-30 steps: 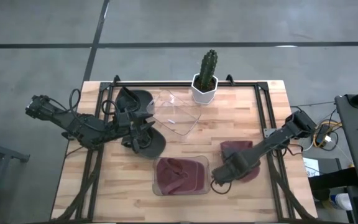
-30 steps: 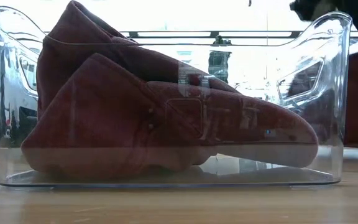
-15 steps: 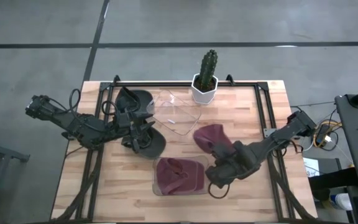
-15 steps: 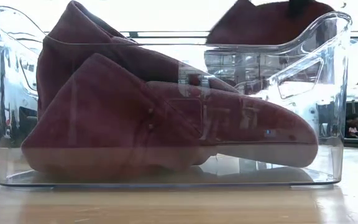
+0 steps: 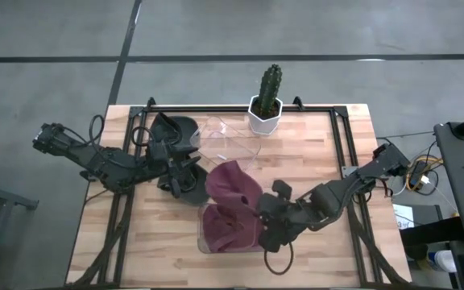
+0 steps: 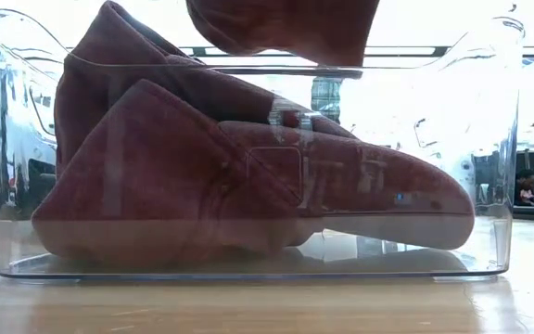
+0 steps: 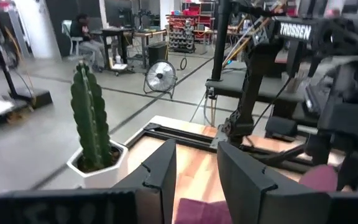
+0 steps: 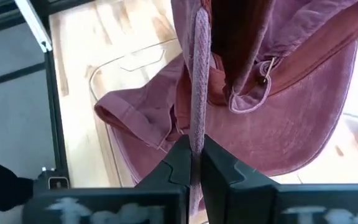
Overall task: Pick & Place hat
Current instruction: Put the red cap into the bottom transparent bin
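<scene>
A maroon hat (image 5: 232, 189) hangs in my right gripper (image 5: 263, 219) over a clear bin (image 5: 202, 242) at the table's near middle. Its lower part shows at the top of the low view (image 6: 286, 23), above the bin's rim (image 6: 248, 67). A second maroon hat (image 6: 248, 176) lies in the bin on the bin's floor. My right gripper (image 8: 194, 165) is shut on the held hat. My left gripper (image 5: 185, 171) is open over a dark hat (image 5: 193, 189) at the table's left; its fingers (image 7: 166, 171) stand apart. My right gripper pinches the maroon hat's brim (image 8: 197, 134) between its two fingers, edge-on. The fingers come from the table's right side. The hat is lifted clear of the table and reaches out ahead of the fingers, over the bin and the hat inside it.
A cactus in a white pot (image 5: 266, 101) stands at the far edge. An empty clear container (image 5: 232, 149) lies in front of it. Another dark hat (image 5: 176, 129) lies at the far left. A dark frame (image 5: 341, 145) runs round the table top.
My right gripper has lifted the maroon hat off the table to the right of the bin and has carried it toward the table's left edge. The hat now hangs over the bin, where a second ago it was still to the right of it.
</scene>
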{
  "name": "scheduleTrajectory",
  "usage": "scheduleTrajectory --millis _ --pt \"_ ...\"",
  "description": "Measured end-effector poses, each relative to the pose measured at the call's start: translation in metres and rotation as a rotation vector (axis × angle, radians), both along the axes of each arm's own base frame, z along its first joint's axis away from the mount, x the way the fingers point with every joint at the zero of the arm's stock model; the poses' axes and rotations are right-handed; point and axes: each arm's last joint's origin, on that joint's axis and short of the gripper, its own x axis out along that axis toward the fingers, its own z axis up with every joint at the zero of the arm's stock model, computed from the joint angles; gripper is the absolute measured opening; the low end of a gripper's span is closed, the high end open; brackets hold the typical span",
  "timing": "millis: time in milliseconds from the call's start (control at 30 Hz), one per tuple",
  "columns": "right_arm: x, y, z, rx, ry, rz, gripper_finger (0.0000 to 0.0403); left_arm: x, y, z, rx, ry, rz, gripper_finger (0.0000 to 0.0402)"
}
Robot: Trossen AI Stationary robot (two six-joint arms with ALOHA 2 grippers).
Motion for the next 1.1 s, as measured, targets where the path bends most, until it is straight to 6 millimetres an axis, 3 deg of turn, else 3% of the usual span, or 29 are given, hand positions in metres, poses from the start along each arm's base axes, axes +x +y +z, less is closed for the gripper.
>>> scheduleTrajectory --millis 200,500,900,1100 --pt "0.01 0.009 -0.01 -0.067 0.043 0.147 0.0012 -0.001 0.001 0.001 -0.2 -0.086 0.011 0.011" --pt "0.023 0.033 -0.052 -0.103 0.179 0.25 0.0012 -0.005 0.003 0.003 -0.466 -0.205 0.023 0.011" --pt "0.036 0.059 -0.109 -0.108 0.357 0.329 0.0013 -0.005 0.004 0.003 -0.476 -0.214 0.044 0.011" --pt "0.041 0.064 -0.121 -0.065 0.383 0.353 0.0035 -0.005 0.004 0.003 -0.473 -0.216 0.058 0.011"
